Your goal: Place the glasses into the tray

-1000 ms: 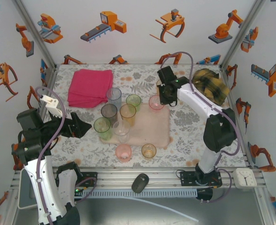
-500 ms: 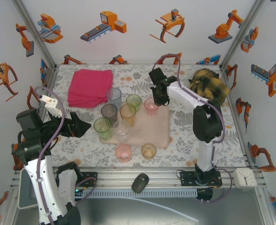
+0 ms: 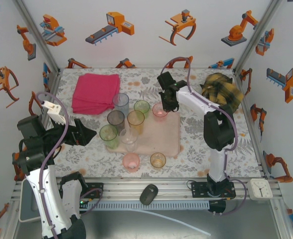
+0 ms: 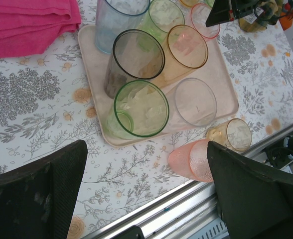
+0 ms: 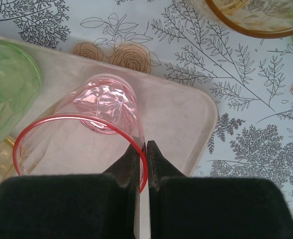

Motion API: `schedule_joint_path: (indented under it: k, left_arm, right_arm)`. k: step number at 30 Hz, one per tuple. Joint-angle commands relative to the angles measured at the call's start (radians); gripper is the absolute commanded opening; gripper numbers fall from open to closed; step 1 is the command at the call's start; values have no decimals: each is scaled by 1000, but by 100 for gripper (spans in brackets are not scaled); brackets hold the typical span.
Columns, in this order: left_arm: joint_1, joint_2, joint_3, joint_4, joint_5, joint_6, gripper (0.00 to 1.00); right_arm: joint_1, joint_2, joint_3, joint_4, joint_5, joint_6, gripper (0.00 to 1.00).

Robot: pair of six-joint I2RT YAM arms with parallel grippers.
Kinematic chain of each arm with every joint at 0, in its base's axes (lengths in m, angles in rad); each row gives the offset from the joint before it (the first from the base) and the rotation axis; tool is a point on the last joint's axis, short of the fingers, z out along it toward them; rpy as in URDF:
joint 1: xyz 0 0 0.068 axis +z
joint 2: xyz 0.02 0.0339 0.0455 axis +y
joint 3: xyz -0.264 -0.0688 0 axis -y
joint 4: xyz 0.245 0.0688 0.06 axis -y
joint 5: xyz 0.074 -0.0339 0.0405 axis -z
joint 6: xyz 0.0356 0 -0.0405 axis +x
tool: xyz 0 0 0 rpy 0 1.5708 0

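The pale pink tray [image 3: 162,139] lies mid-table with several glasses standing on it, among them pale blue [image 3: 120,102], grey [image 3: 115,118], orange [image 3: 135,119] and green [image 3: 108,134]. My right gripper [image 3: 165,104] is shut on the rim of a pink glass [image 3: 159,110], one finger inside and one outside. That pink glass [image 5: 106,104] rests upright in the tray's [image 5: 179,112] far right corner, with the right gripper [image 5: 145,147] pinching its wall. Off the tray near the front edge lie a pink glass [image 4: 189,160] and an orange glass [image 4: 231,135]. My left gripper [image 4: 146,149] hovers open left of the tray.
A folded magenta cloth [image 3: 95,92] lies at the back left. A yellow and black bundle [image 3: 223,89] sits at the back right. A dark mouse [image 3: 148,194] and a small clock [image 3: 260,188] rest on the front rail. Enclosure walls bound the table.
My right gripper carried the pink glass a little leftward and down onto the tray's far right corner. The left arm has not moved.
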Motion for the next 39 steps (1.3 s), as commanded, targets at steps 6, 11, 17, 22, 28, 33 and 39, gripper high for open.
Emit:
schedule_joint_path:
  k: [6,11,17,22,28,33,39]
  left_arm:
    - [5,-12,-5,13,15,-16,97]
    - [6,-17,-4,13,14,-16,97]
    - [6,-18,-3,14,15,-19,97]
    - [6,-19,-1,13,14,-17,97]
    - [7,-15,10,13,11,-15,97]
    - [7,-13,20,12,8,-9,97]
    - [5,-9,20,17,16,-11,97]
  right_arm:
    - [7,8,32,2,14,-2,17]
    - [7,4,35,-1,5,-2,20]
    - [7,-12,38,-9,11,-3,28]
    - [7,-50,32,-14,25,-1,35]
    - [7,-145,7,-29,25,1,36]
    - [12,-296,-96,-29,12,25,37]
    - [37,-542,-262,-38,27,48,37]
